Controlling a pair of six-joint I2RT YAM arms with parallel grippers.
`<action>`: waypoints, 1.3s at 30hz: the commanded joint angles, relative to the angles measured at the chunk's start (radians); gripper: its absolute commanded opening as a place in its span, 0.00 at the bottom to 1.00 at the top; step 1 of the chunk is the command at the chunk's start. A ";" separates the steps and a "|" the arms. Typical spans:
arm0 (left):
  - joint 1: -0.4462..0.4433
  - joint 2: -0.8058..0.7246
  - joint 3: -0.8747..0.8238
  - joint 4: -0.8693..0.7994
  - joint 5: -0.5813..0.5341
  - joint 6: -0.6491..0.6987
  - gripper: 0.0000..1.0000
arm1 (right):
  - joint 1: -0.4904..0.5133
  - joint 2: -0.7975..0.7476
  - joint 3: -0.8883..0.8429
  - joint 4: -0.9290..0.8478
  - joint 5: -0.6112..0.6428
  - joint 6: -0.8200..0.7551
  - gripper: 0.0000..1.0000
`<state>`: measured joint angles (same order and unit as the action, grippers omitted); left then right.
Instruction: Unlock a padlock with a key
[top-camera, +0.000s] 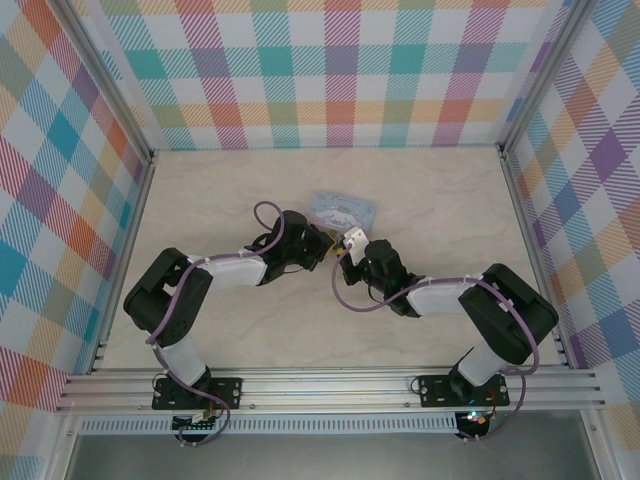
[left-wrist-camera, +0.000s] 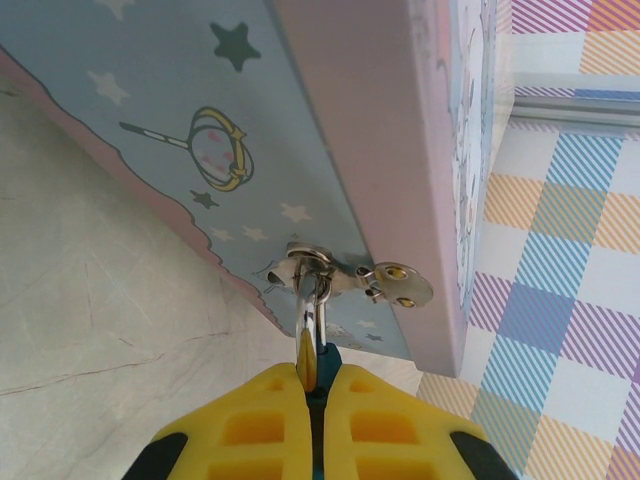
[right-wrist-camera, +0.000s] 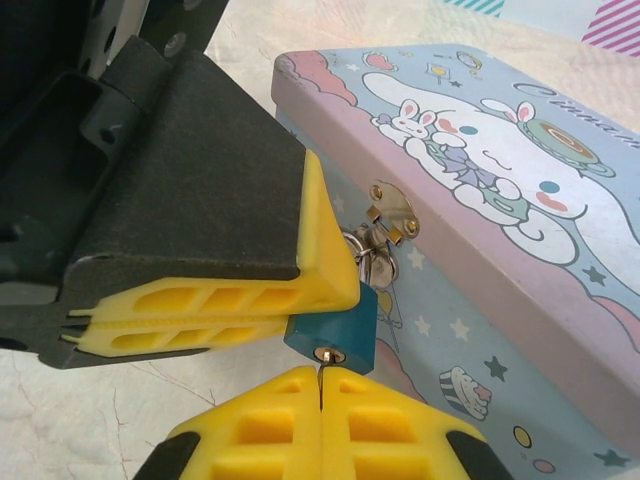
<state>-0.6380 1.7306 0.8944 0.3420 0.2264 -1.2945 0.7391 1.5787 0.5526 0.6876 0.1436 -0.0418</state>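
Two arms (top-camera: 230, 268) and two grippers — left gripper (left-wrist-camera: 314, 390), right gripper (right-wrist-camera: 321, 395) — one padlock (right-wrist-camera: 335, 325), one key (right-wrist-camera: 322, 366), one pale blue cartoon tin (top-camera: 343, 211), one small metal hasp (right-wrist-camera: 392, 212), one table (top-camera: 420, 190)

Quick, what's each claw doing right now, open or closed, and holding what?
Left claw: closed on the padlock.
Right claw: closed on the key, which sits at the padlock's keyhole.

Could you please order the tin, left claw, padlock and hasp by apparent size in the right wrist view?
Largest: the tin and the left claw look alike; the claw is nearer, so I leave them unranked.
Then the padlock.
Smallest: the hasp.
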 joint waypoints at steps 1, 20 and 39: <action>0.000 -0.038 0.025 0.028 0.008 -0.005 0.00 | 0.000 0.016 -0.019 0.083 -0.024 -0.018 0.00; -0.004 -0.035 0.007 0.034 -0.010 0.003 0.13 | -0.017 0.076 -0.005 0.054 -0.052 0.091 0.00; 0.021 -0.155 -0.027 -0.157 -0.105 0.120 0.51 | -0.045 0.113 -0.021 0.033 -0.066 0.169 0.00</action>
<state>-0.6312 1.6440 0.8730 0.2485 0.1635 -1.2362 0.7059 1.6768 0.5423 0.7105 0.0910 0.0872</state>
